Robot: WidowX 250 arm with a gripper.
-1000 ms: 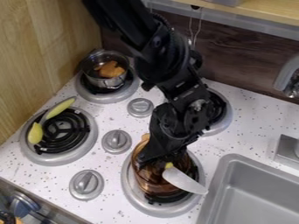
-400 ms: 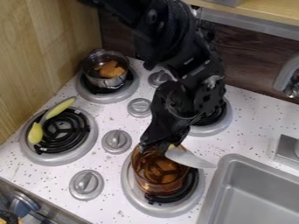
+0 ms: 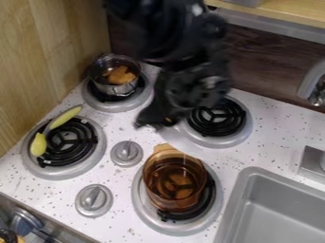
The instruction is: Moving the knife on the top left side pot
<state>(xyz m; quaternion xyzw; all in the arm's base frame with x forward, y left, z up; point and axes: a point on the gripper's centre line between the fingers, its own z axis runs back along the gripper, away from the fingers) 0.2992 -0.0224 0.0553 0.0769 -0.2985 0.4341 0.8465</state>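
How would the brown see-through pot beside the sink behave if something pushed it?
The pot looks like rigid glass, so it could chip if knocked. Its smooth wall may be slippery. Standing on the burner coil, it might tip if pushed near the rim.

The pot (image 3: 175,184) is translucent amber, the burner coils (image 3: 217,118) black, and the white countertop (image 3: 257,137) dark-speckled.

White speckled stovetop (image 3: 266,142); metal pot (image 3: 119,90) on back-left burner (image 3: 109,105), amber glass pot (image 3: 170,198) on front-right burner (image 3: 177,228), yellow-green utensil (image 3: 39,144) across front-left burner (image 3: 56,172), coil (image 3: 217,118) on back-right burner (image 3: 222,141); two grey knobs (image 3: 127,153) between left and right burners
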